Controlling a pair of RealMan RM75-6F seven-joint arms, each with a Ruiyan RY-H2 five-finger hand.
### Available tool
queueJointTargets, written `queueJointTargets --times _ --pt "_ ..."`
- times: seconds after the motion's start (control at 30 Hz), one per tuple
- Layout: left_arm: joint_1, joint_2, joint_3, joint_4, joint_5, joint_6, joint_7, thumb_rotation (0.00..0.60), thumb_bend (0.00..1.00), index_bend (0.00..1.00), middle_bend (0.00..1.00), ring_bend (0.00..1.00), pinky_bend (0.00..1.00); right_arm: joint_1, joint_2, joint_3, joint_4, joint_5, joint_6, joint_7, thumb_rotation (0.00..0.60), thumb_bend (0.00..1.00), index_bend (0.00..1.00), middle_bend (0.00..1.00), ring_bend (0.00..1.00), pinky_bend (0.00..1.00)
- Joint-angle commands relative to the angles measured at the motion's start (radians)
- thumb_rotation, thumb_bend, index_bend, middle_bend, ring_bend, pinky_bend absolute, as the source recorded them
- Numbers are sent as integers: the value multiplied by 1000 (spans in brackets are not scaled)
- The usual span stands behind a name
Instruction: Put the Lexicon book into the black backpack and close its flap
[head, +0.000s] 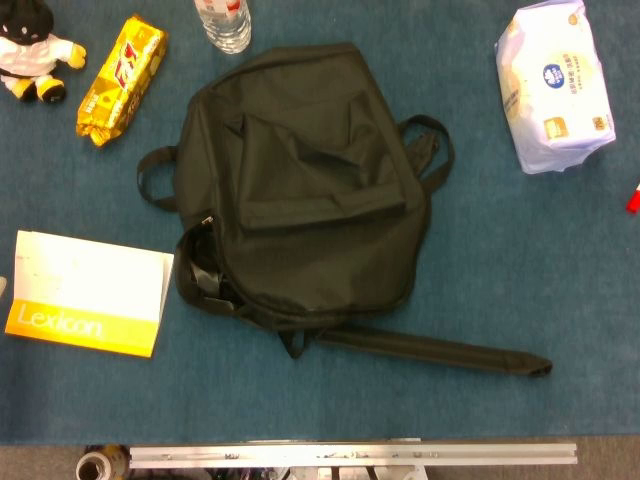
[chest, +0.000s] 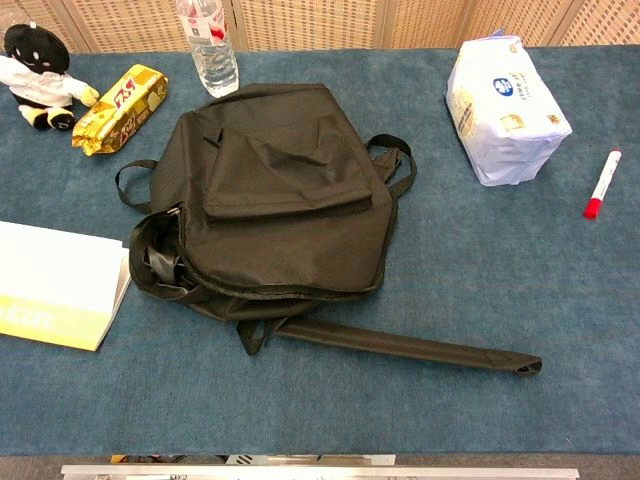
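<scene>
The Lexicon book (head: 88, 290), white on top with an orange band along its near edge, lies flat on the blue table at the left; the chest view shows the book (chest: 55, 283) too. Just to its right lies the black backpack (head: 300, 190), flat, with its opening gaping at the lower left corner toward the book and a front pocket flap on top. In the chest view the backpack (chest: 275, 200) fills the middle. A long strap (head: 430, 350) trails to the right. Neither hand shows in either view.
At the back left are a plush toy (head: 30, 55), a yellow snack pack (head: 122, 78) and a water bottle (head: 223, 22). A white tissue pack (head: 555, 85) sits at the back right, a red-capped marker (chest: 601, 184) further right. The table's metal edge (head: 350, 455) runs along the front.
</scene>
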Motion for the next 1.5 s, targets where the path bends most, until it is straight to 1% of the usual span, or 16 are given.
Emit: queueJointTargets --times 0.03,0.27,0.5,0.8,0.9,1.03,1.13,1.33,1.5 --pt "0 0 2 3 1 -2 0 600 113 193 308 246 269 0 -1 3 0 0 4 -2 600 58 204 289 157 302" --pt "1 6 9 27 8 -8 -13 600 113 193 308 246 267 7 19 23 -17 11 11 2 600 59 204 289 157 302" --pt "-2 27 53 73 53 -44 -14 600 113 193 304 242 248 21 46 47 -48 21 16 -20 600 59 204 289 157 302" --pt "-48 48 115 120 79 -187 18 600 113 192 264 226 227 46 51 55 -60 26 -16 -25 600 58 204 289 157 302" --pt "-64 57 132 118 71 -241 34 600 113 189 250 216 213 50 46 53 -59 25 -23 -30 600 58 204 289 157 302" --pt "-90 65 154 104 36 -334 53 600 113 180 230 172 203 52 36 50 -55 22 -24 -34 600 58 204 289 157 302" --pt "-107 56 164 113 33 -378 41 600 113 174 217 169 202 53 32 48 -54 20 -25 -37 600 59 204 289 157 302" --pt "-116 34 167 139 22 -402 39 600 113 167 204 157 195 54 31 45 -56 18 -26 -41 600 59 204 289 157 302" --pt "-123 -8 176 181 33 -415 44 600 113 160 191 148 193 52 27 40 -56 18 -26 -45 600 58 204 289 157 302"
